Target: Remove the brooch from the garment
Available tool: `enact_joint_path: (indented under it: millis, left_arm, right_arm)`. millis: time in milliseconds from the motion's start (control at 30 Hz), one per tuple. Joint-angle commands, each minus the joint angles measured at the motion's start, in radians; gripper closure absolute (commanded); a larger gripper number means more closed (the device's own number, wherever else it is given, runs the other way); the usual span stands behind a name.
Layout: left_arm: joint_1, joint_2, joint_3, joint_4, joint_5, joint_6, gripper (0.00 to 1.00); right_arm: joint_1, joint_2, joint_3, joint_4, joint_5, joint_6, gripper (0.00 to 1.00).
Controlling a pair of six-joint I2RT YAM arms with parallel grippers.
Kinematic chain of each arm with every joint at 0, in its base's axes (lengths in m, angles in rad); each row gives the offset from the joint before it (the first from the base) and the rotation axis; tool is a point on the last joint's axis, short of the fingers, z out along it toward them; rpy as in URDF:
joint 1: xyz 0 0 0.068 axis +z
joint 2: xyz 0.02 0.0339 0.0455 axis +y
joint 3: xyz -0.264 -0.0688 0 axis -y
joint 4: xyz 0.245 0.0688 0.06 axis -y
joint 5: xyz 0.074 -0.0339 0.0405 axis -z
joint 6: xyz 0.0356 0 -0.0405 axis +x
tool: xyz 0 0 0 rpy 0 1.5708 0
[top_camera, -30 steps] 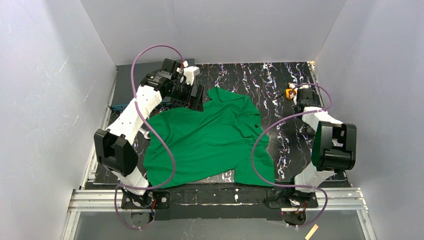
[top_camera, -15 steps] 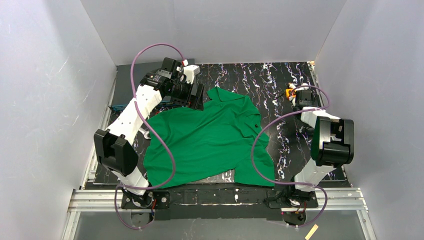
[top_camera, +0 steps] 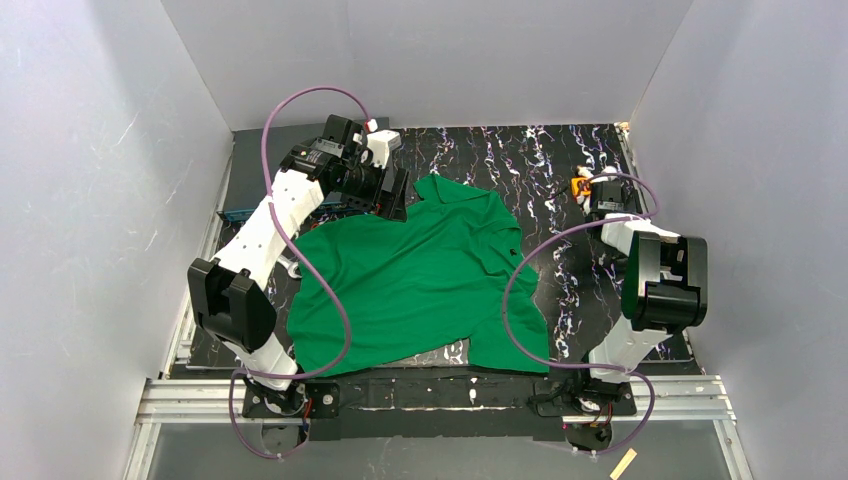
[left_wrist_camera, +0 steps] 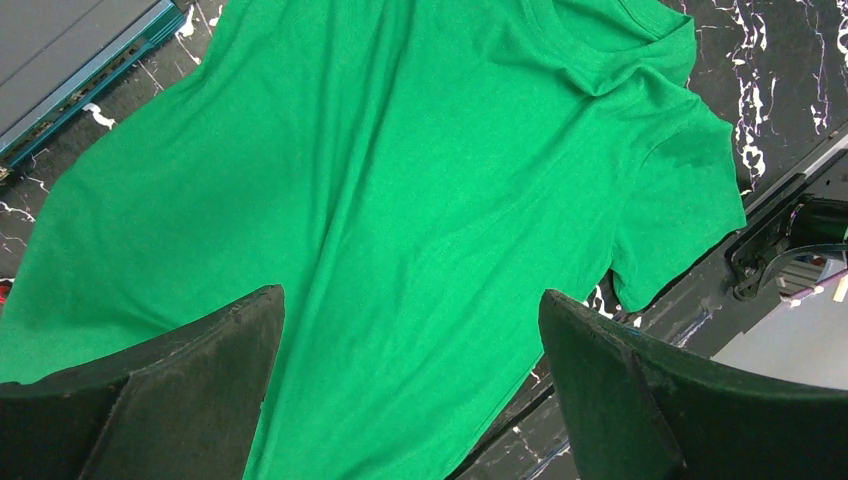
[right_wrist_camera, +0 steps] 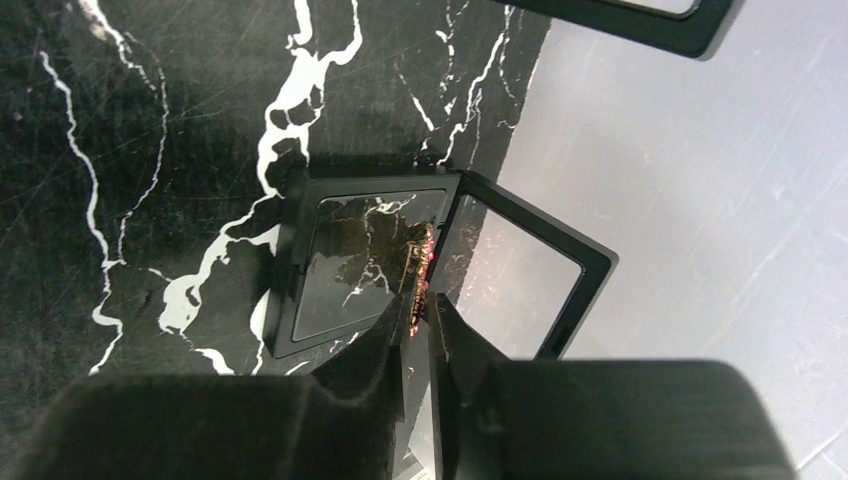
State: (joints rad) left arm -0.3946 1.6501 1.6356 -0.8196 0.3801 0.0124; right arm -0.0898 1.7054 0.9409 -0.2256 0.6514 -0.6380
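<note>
My left pincer [left_wrist_camera: 408, 295] hung fully spread above the garment [left_wrist_camera: 400, 150], which lay flat mid-counter [top_camera: 560, 150]. At the counter's far right edge my right pincer [right_wrist_camera: 421, 297] was narrowed to a slit, with the brooch [right_wrist_camera: 424, 255] at its tips over an open black case [right_wrist_camera: 296, 270]. I couldn't tell whether it gripped.

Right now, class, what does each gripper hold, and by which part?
Left gripper: nothing, jaws wide above the green shirt. Right gripper: tips flank the near edge of the red brooch over a black case; grip cannot be told.
</note>
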Motion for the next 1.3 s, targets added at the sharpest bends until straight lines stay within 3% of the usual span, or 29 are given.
enact_joint_path:
  millis: [0,200,700,800,933,1100,1267]
  left_arm:
    - [0.001,-0.007,0.012,-0.02,-0.003,0.021,0.02]
    - [0.002,-0.008,0.003,-0.012,0.002,0.011,0.02]
    - [0.001,-0.022,-0.011,0.0,0.003,0.021,0.02]
    - [0.002,-0.039,-0.03,0.015,0.051,0.078,0.02]
    - [0.002,-0.088,-0.095,0.054,0.126,0.188,0.02]
    - [0.015,-0.135,-0.176,0.064,0.128,0.277,0.02]
    - [0.031,-0.132,-0.168,0.044,0.123,0.303,0.02]
  right_arm:
    - [-0.003,0.008,0.048,-0.038,-0.033,0.03,0.79]
    - [0.006,0.013,0.08,-0.083,-0.069,0.057,0.73]
    - [0.016,0.029,0.165,-0.203,-0.16,0.104,0.69]
    - [0.047,0.003,0.254,-0.328,-0.355,0.176,0.63]
    - [0.085,0.044,0.444,-0.492,-0.841,0.236,0.44]
    - [0.236,0.298,0.762,-0.527,-0.988,0.273,0.4]
    - [0.302,0.454,0.915,-0.488,-0.994,0.324,0.39]
